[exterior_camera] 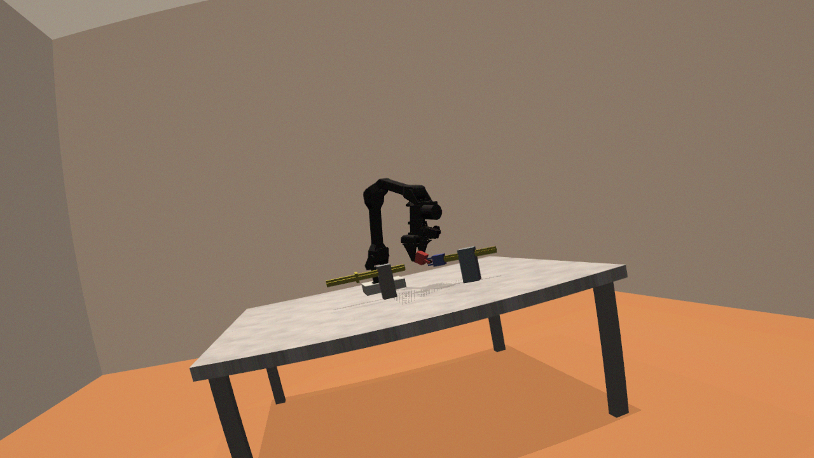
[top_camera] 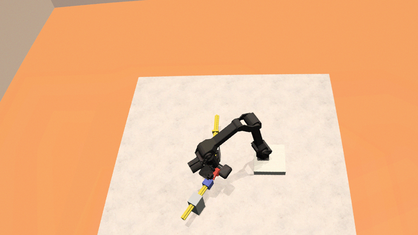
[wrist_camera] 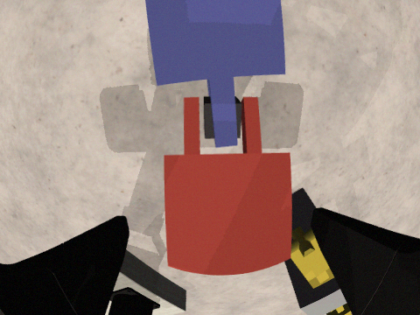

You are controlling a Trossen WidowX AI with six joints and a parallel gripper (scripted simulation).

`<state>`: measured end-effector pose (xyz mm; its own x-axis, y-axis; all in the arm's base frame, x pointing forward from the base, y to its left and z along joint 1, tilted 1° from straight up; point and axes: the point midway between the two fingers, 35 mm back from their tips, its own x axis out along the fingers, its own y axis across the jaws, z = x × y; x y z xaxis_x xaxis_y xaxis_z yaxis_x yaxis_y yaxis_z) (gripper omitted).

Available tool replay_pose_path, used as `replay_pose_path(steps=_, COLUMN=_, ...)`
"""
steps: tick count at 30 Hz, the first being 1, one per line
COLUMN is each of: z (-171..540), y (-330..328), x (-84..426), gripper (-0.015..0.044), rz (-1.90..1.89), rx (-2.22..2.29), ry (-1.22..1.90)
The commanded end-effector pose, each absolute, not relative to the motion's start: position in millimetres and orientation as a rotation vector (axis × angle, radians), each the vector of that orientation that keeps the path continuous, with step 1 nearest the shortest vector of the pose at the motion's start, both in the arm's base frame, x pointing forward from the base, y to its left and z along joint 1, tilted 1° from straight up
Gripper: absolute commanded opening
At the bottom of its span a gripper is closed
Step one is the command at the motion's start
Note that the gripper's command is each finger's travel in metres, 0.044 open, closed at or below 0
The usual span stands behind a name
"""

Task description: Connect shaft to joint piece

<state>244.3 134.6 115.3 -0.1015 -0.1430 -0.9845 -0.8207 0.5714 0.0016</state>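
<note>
The red square joint piece (top_camera: pixel 216 173) (exterior_camera: pixel 421 257) (wrist_camera: pixel 227 197) hangs hinged on the blue fork piece (top_camera: pixel 207 183) (exterior_camera: pixel 437 260) (wrist_camera: pixel 219 48) at the end of the fixed yellow shaft (top_camera: pixel 187 212) (exterior_camera: pixel 486 250). In the wrist view it lies nearly in line with the blue piece; its opening is not visible. My gripper (exterior_camera: pixel 418 256) (wrist_camera: pixel 223 224) is open, fingers on either side of the red piece, with gaps in the wrist view. The second yellow shaft (top_camera: pixel 216 121) (exterior_camera: pixel 341 280) (wrist_camera: pixel 315 269) runs through its block (exterior_camera: pixel 386 283), apart from the red piece and at an angle to it.
The grey block (top_camera: pixel 198 205) (exterior_camera: pixel 469 266) carries the fixed shaft. A yellow collar (top_camera: pixel 215 131) (exterior_camera: pixel 357 277) sits on the second shaft's outer part. The arm's pale base plate (top_camera: pixel 276 168) stands to the right in the top view. The arm passes above the second shaft there.
</note>
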Motion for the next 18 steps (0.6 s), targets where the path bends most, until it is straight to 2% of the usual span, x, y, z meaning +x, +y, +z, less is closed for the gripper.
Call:
replay_pose_path(steps=1, z=108.7, y=135.8, x=244.7, gripper=0.0440, rz=0.699, rx=-0.827, ry=1.601)
replay_pose_path(steps=16, z=86.8, y=132.6, x=242.2, gripper=0.0440, rz=0.699, rx=-0.827, ry=1.602)
replay_pose_path(steps=18, z=86.8, y=132.6, x=242.2, gripper=0.0387, rz=0.699, rx=-0.827, ry=1.602)
